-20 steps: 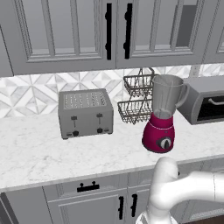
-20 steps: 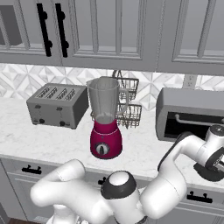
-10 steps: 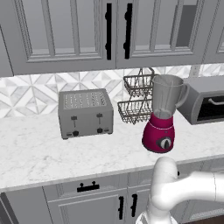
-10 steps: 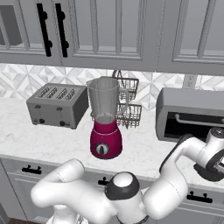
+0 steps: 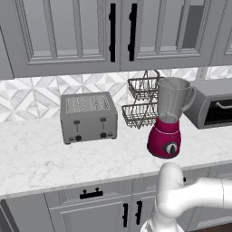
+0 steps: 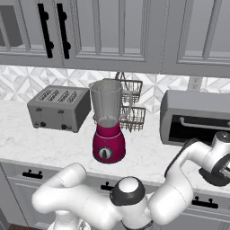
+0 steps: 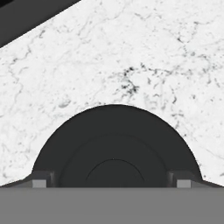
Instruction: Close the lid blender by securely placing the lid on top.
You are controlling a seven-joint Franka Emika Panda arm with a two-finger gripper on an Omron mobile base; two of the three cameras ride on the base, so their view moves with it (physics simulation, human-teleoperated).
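The blender [image 5: 167, 136] [image 6: 108, 134] stands on the white marble counter [image 5: 41, 158] with its magenta base and its grey jar open at the top. The black round lid [image 7: 113, 144] lies flat on the marble, far to the blender's right near the counter's front edge, where it shows as a dark disc [image 6: 214, 179]. My gripper [image 7: 112, 181] hangs straight over the lid, open, one fingertip [image 7: 40, 180] at each side of the disc. I cannot tell whether the fingertips touch it. The hand [image 6: 221, 157] is low at the far right.
A grey toaster [image 5: 88, 117] [image 6: 58, 108] stands left of the blender. Two-tier wire baskets [image 5: 140, 102] [image 6: 131, 105] sit behind it against the tiled wall. A dark oven box [image 5: 213, 106] [image 6: 195, 119] stands close behind the hand. Upper cabinets hang overhead.
The hand has sunk slightly toward the counter at the far right. Blender, toaster and the rest stay put.
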